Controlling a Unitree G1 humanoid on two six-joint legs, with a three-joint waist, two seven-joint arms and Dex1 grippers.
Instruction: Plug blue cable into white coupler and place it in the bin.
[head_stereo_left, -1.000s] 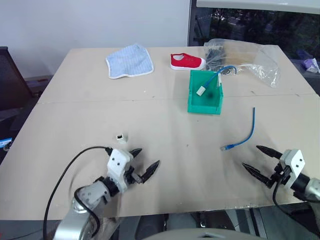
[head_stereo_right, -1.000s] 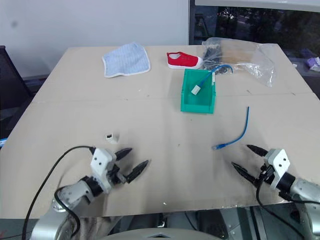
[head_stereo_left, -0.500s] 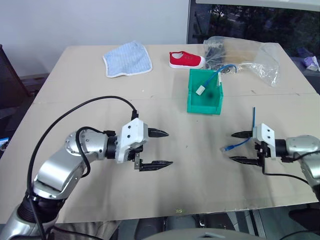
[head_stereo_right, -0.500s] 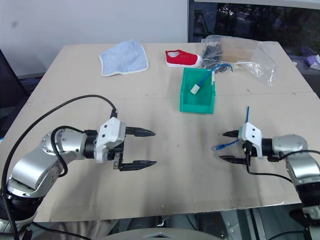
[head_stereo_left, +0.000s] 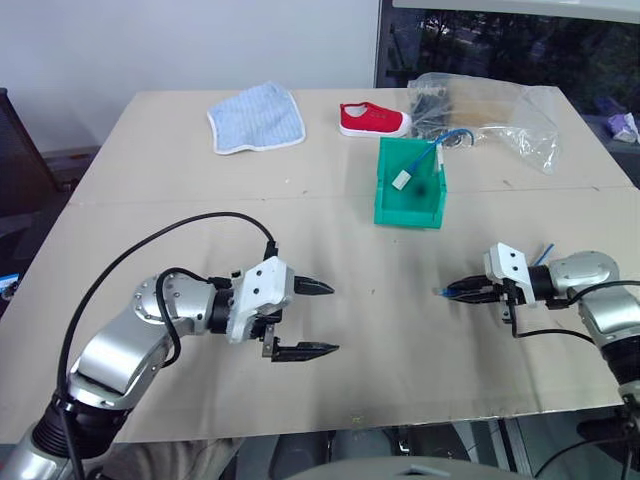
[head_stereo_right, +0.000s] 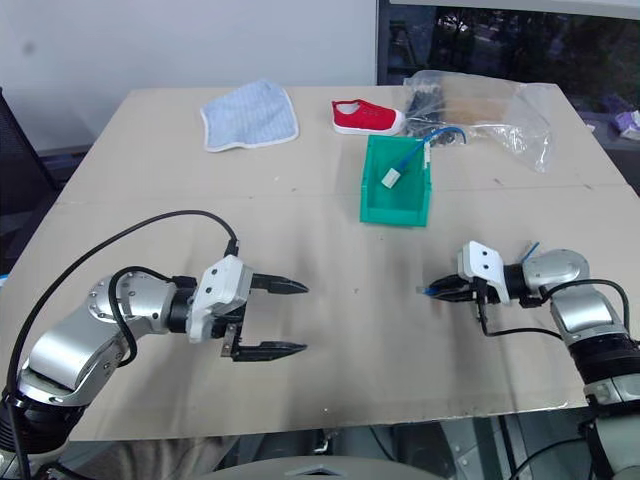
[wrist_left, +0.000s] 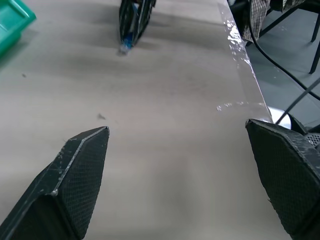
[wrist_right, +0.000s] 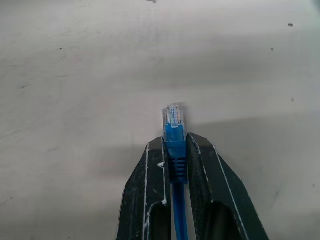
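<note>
Right end effector (wrist_right: 175, 150) now clamped on the short light-blue cable (wrist_right: 175, 137), lifted off the tan wooden bench (head_stereo_left: 400, 350).
Half a second ago its fingers sat apart around the cable's clear plug; now they pinch it, the plug tip poking out toward the left end effector (head_stereo_left: 318, 318), whose fingers stay spread wide above the bench. The bright green plastic bin (head_stereo_left: 409, 183) sits behind, well apart, holding another blue cord with a white block.

Bin (head_stereo_left: 410, 205) behind cable (wrist_right: 175, 137), mid-table (head_stereo_left: 200, 180)
</note>
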